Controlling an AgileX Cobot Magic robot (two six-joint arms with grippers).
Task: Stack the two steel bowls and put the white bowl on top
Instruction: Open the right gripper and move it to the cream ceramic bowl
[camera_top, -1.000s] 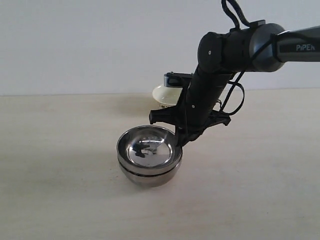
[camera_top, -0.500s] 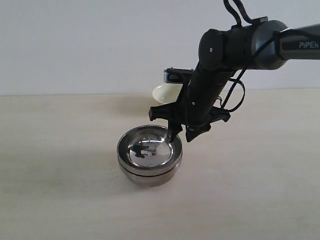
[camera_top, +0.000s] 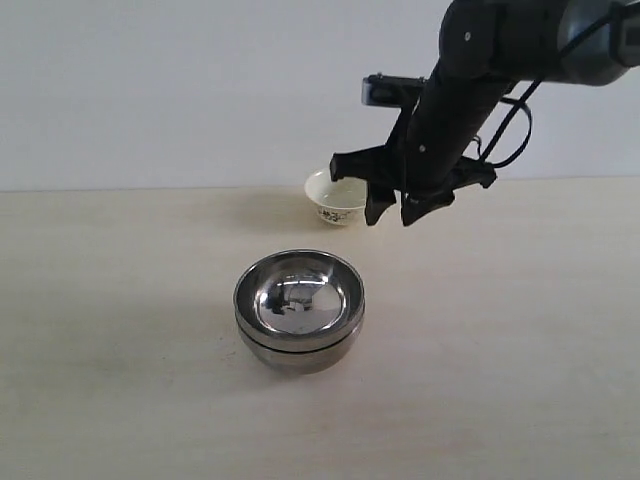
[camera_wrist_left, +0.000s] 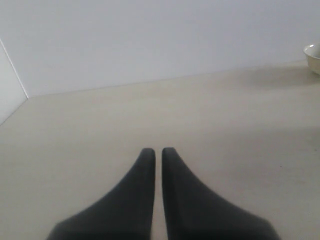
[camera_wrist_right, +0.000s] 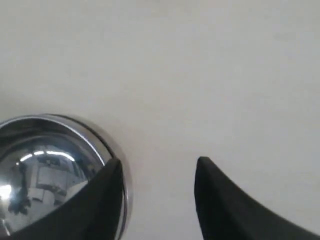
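Table carrying nested steel bowls and a separate white bowl

In the exterior view the pale table is filling the lower part of the picture. The right arm is reaching in from two o'clock and angling down toward the middle. The steel bowls are sitting one inside the other near the table's centre, mouths up, with a dark seam showing between their rims. The white bowl is standing upright on the table at one o'clock of the stack, apart from it.

The right gripper is hanging in the air, at two o'clock of the stack in that view. Its jaws are standing partly open and gripping nothing. Its wrist view is showing the stack beside one finger and bare table between the fingers. The left gripper is pointing out over bare table, its fingers pressing almost together with only a slit between them, holding nothing.
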